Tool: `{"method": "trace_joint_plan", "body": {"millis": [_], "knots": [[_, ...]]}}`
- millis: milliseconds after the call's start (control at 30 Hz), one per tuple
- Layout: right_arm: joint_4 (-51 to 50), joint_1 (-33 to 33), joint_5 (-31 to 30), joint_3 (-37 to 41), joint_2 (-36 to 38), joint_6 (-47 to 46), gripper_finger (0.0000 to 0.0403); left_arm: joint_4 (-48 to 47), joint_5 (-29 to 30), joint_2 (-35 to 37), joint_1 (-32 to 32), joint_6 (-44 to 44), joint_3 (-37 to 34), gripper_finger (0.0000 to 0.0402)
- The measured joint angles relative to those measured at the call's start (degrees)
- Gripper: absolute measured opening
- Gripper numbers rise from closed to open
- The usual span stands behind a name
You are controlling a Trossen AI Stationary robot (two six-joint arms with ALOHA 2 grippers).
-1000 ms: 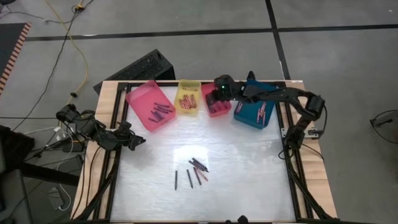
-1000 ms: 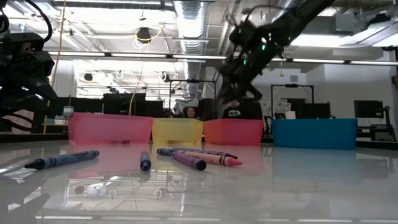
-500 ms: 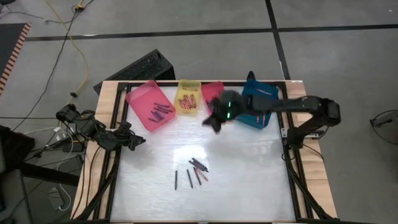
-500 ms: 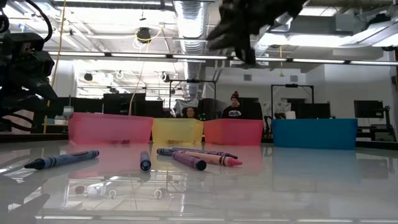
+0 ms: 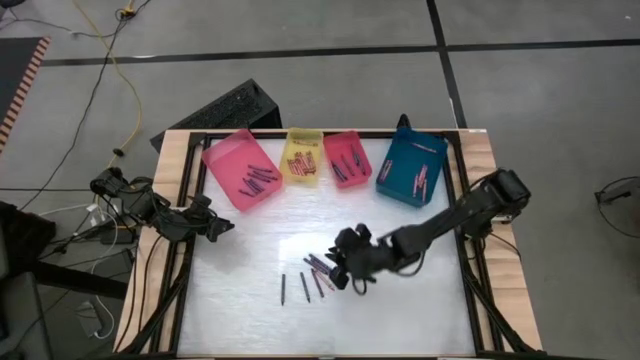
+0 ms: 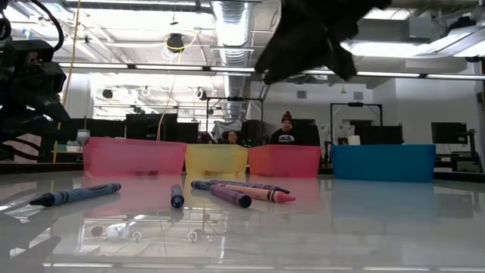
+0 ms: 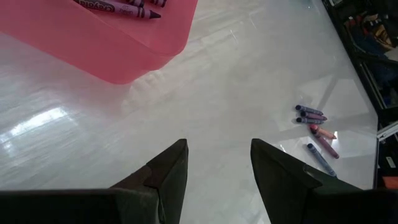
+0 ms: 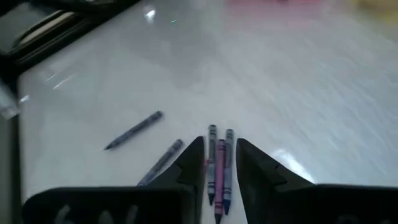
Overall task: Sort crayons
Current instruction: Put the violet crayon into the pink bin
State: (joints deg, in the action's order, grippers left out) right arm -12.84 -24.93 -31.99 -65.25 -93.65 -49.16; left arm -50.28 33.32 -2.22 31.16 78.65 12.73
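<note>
Several loose crayons [image 5: 312, 275] lie flat on the white table near its middle; they also show in the low view [image 6: 235, 193] and the left wrist view [image 7: 316, 127]. My right gripper [image 5: 340, 268] hangs open above the right end of this group, well clear of the table [image 6: 303, 38]. In its wrist view three crayons [image 8: 219, 168] show through the gap between the fingers [image 8: 219, 142]. My left gripper [image 7: 217, 163] waits open at the table's left edge [image 5: 215, 226], holding nothing. More crayons lie in the trays at the far edge.
Four trays stand along the far edge: pink [image 5: 238, 160], yellow [image 5: 302, 150], red [image 5: 350, 148] and blue [image 5: 405, 180]. Bare white table lies around the loose crayons. A dark box [image 5: 225, 105] lies beyond the far left corner. People show in the room behind [image 6: 286, 129].
My right gripper has swung from above the red tray at the far edge toward the table's near side and now hangs over the loose crayons, having rolled on the way. The crayons have not moved.
</note>
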Motion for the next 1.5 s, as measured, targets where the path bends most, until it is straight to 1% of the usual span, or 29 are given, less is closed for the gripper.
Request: {"method": "trace_joint_plan", "body": {"millis": [67, 100, 167, 367, 533, 800, 933, 1033, 1500], "knots": [[0.13, -1.47, -3.43, 0.0, -1.87, -3.33, 0.0093, 0.0, 0.0, 0.0, -0.01, 0.0, 0.0, 0.0165], [0.54, -1.96, -4.07, 0.0, -2.96, -4.71, 0.0093, 0.0, 0.0, 0.0, 0.0, 0.02, 0.0, 0.0165], [1.7, -2.5, -3.88, 0.0, -5.22, -6.54, 0.0093, 0.0, 0.0, 0.0, -0.01, 0.0, 0.0, 0.0165], [7.55, -3.73, -2.47, 0.0, -11.69, -7.63, 0.0092, 0.0, 0.02, 0.0, 0.0, 0.0, 0.0, 0.0165], [8.19, -4.88, -2.23, 0.0, -14.42, -9.47, 0.0092, 0.0, 0.02, 0.0, -0.02, 0.01, 0.01, 0.0165], [5.58, -7.04, -2.66, 0.0, -14.46, -3.11, 0.0092, -0.01, -0.04, 0.0, 0.0, 0.0, 0.0, 0.0165], [5.54, -7.34, -2.72, 0.0, -14.46, -2.97, 0.0092, 0.0, -0.07, 0.0, -0.01, 0.0, 0.01, 0.0165], [5.59, -7.21, -3.96, 0.0, -14.46, -2.27, 0.0092, 0.0, -0.07, 0.02, -0.02, 0.0, 0.02, 0.0165], [4.96, -6.97, -4.26, 0.0, -14.46, -0.01, 0.0092, 0.0, -0.04, 0.0, -0.02, 0.0, 0.02, 0.0165]]}}
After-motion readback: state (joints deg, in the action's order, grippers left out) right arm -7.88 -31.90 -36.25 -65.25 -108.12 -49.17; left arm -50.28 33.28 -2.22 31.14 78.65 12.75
